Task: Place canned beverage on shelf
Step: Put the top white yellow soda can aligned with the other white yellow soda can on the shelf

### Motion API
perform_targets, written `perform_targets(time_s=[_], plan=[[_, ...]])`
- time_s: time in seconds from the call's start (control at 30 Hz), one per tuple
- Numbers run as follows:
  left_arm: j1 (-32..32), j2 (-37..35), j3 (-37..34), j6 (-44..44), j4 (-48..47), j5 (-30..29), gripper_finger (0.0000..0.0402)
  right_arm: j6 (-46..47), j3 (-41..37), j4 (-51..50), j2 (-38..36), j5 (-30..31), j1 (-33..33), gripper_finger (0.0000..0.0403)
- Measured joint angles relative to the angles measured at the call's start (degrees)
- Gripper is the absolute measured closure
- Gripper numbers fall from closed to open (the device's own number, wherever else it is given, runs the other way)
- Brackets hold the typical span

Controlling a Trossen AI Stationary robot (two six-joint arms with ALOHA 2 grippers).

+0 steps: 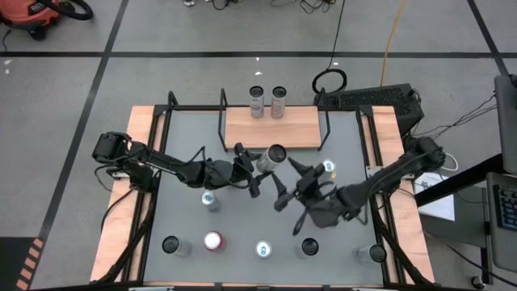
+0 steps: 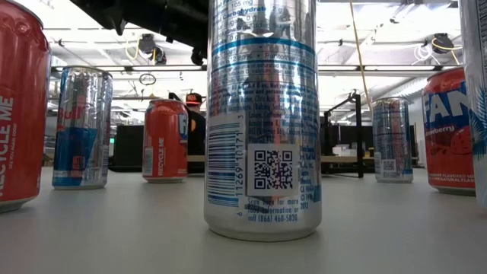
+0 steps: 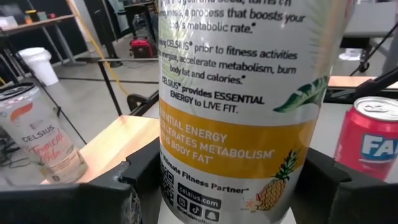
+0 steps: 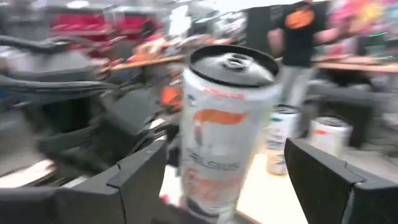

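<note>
High view: the left gripper [image 1: 257, 164] sits at table centre, its fingers clamped on a tilted white can [image 1: 272, 158]. The right gripper [image 1: 286, 183], at about 4 o'clock from the can and just beside it, has its jaws spread wide, holding nothing; its wrist view shows the can [image 4: 227, 130] between the parted fingers [image 4: 140, 174] with gaps on both sides. The shelf [image 1: 273, 128] lies at 12 o'clock from the can, near the far edge, with two cans [image 1: 267, 102] standing on it. More cans line the near edge.
</note>
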Motion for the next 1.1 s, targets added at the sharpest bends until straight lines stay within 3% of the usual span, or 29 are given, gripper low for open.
perform_targets(time_s=[0.07,0.17,0.37,0.6,1.1], plan=[[-0.1,0.0,0.0,0.1,0.4,0.3,0.0152,-2.2,0.0,7.4,3.0,5.4,-0.1,0.0113],[0.0,0.0,0.0,0.2,0.7,0.4,0.0152,-6.7,0.0,16.3,6.4,8.4,-0.6,0.0113],[-0.1,0.0,0.0,0.1,0.8,1.6,0.0152,-14.4,0.0,27.4,8.5,4.8,-1.9,0.0112],[0.0,0.0,0.1,0.8,0.8,10.2,0.0153,-24.7,0.0,37.7,8.5,3.2,-2.1,0.0112],[1.3,1.0,0.1,-0.3,0.3,10.6,0.0153,-28.6,0.0,41.2,8.5,2.1,-3.3,0.0153]])
